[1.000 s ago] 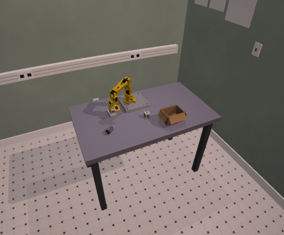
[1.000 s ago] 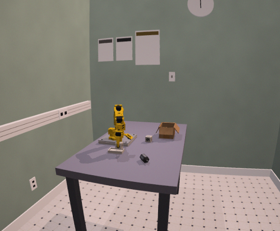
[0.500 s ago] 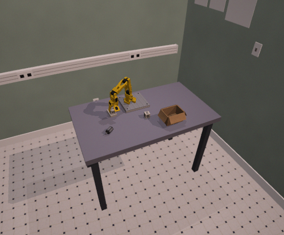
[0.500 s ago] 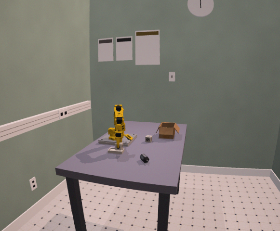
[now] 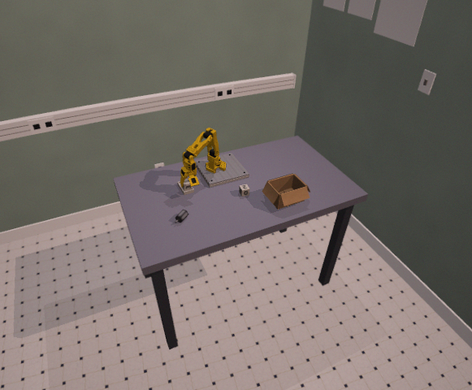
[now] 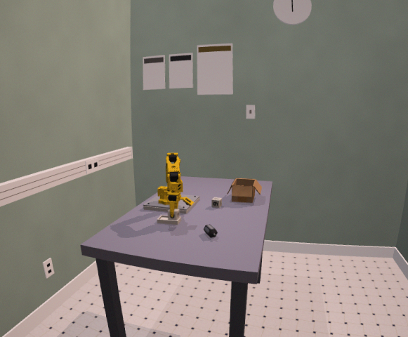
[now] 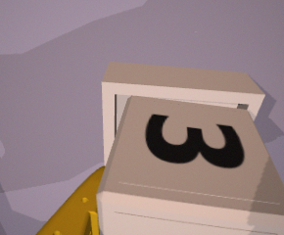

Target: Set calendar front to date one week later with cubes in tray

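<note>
My gripper is shut on a pale calendar cube whose upper face shows a black 3. I hold it just above the pale calendar tray, which stands on the table left of the arm's base plate and also shows in the top view and the exterior view. The tray looks empty where I see into it. The second cube lies on the table between the base plate and the box, a dark digit on its side; it also shows in the exterior view.
An open cardboard box stands at the right of the table. A small dark cylinder lies toward the front. The grey base plate holds the arm's foot.
</note>
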{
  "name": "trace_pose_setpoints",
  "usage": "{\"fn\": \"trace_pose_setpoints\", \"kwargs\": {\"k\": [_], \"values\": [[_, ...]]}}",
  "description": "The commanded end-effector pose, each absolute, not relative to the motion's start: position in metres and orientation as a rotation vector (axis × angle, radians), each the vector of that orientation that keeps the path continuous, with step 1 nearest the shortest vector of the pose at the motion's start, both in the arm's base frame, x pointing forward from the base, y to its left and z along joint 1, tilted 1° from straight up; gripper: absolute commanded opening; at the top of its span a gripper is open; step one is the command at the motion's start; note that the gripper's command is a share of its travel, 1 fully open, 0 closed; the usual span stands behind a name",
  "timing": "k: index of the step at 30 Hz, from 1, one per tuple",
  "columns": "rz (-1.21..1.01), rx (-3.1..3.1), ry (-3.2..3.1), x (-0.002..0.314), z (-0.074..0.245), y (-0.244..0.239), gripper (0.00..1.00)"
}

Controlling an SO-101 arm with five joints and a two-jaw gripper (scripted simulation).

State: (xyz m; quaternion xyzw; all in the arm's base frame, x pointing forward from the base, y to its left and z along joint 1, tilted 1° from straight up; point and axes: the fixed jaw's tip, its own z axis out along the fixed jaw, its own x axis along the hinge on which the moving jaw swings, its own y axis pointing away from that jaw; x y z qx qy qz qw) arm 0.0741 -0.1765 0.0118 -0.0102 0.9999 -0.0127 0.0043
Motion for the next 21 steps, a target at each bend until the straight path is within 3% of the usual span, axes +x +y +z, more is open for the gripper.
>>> {"fn": "trace_pose_setpoints", "kwargs": {"k": [1,14,21], "values": [[-0.002,-0.027,3.141,0.0741,0.0067,-0.1719,0.00],[-0.002,-0.027,3.141,0.0741,0.0052,-0.1719,0.00],[-0.002,-0.027,3.141,0.0741,0.0052,-0.1719,0.16]]}}
